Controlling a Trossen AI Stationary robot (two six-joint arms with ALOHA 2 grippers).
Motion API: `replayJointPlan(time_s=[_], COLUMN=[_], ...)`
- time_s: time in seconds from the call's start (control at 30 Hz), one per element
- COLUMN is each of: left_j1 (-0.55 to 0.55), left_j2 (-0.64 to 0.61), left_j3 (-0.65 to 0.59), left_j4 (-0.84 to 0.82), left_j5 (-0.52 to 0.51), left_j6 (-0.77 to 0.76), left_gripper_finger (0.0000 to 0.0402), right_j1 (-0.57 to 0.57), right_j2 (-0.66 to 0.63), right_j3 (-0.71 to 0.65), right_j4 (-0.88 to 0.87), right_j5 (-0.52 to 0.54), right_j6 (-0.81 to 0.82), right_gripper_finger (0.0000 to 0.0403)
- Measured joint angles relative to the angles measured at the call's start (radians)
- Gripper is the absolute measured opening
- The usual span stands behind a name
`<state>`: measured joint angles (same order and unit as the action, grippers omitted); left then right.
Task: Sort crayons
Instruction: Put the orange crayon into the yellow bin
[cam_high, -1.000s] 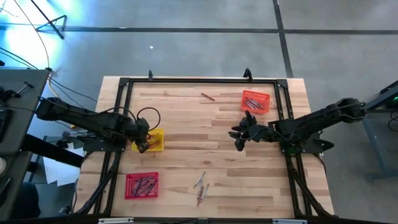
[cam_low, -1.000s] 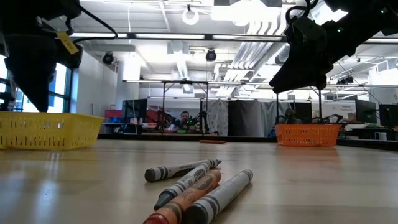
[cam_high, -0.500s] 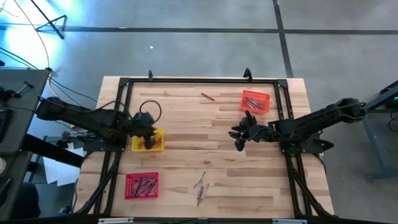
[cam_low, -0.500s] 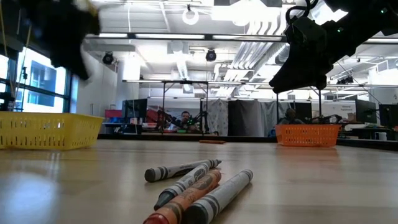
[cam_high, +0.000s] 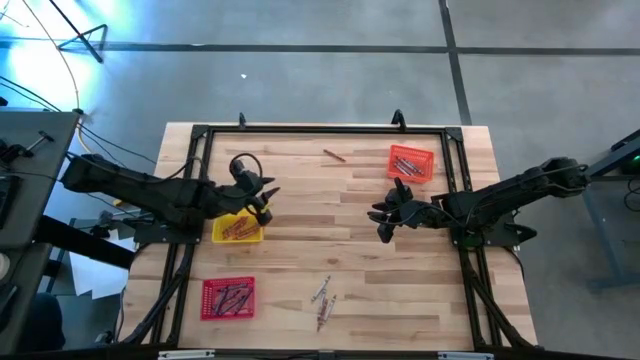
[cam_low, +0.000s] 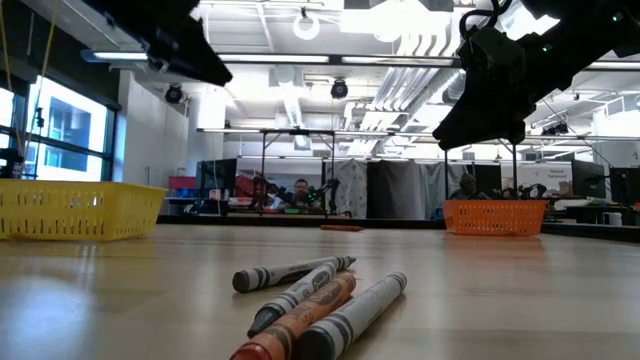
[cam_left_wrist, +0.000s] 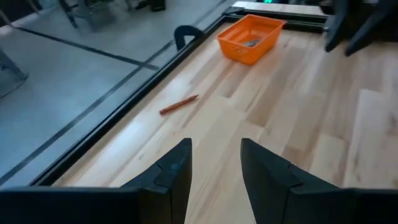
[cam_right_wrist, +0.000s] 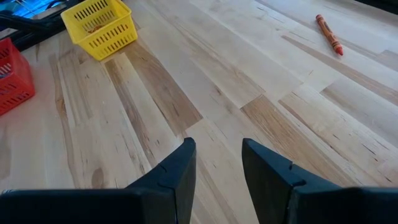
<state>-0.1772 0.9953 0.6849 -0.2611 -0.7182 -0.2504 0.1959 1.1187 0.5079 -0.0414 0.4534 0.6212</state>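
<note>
Several crayons (cam_high: 322, 298) lie loose on the table near its front edge, close up in the low view (cam_low: 310, 300). One orange-red crayon (cam_high: 334, 155) lies alone near the far edge, also in the left wrist view (cam_left_wrist: 178, 105). More crayons lie in the yellow tray (cam_high: 238, 229), the red tray (cam_high: 228, 298) and the orange tray (cam_high: 410, 163). My left gripper (cam_high: 268, 198) hovers over the yellow tray's far edge, open and empty (cam_left_wrist: 216, 155). My right gripper (cam_high: 380, 215) hangs open and empty over the table's middle right (cam_right_wrist: 217, 155).
A black metal frame (cam_high: 200, 135) runs around the table top. Bare wood (cam_high: 320, 220) lies between the two grippers. In the low view the yellow tray (cam_low: 75, 210) stands at the left and the orange tray (cam_low: 495, 216) at the right.
My left gripper has risen out of the yellow tray and swung toward the table's far right, tipping from pointing down to nearly level. The trays and loose crayons have stayed where they were.
</note>
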Motion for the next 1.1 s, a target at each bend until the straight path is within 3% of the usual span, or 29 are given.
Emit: replayJointPlan(time_s=[0.4, 0.87, 1.1], left_j1=[0.027, 0.027, 0.036], left_j2=[0.103, 0.124, 0.124], left_j3=[0.000, 0.000, 0.000], left_j4=[0.062, 0.104, 0.109], left_j5=[-0.019, -0.040, -0.053], left_j6=[0.000, -0.036, -0.035], left_gripper_finger=[0.0122, 0.0122, 0.0122], right_j1=[0.000, -0.053, -0.139], right_j2=[0.000, 0.000, 0.000], right_j3=[0.000, 0.002, 0.001], right_j4=[0.000, 0.084, 0.123], right_j5=[0.000, 0.064, 0.021], right_j6=[0.000, 0.057, -0.070], right_gripper_finger=[0.0125, 0.0125, 0.0125])
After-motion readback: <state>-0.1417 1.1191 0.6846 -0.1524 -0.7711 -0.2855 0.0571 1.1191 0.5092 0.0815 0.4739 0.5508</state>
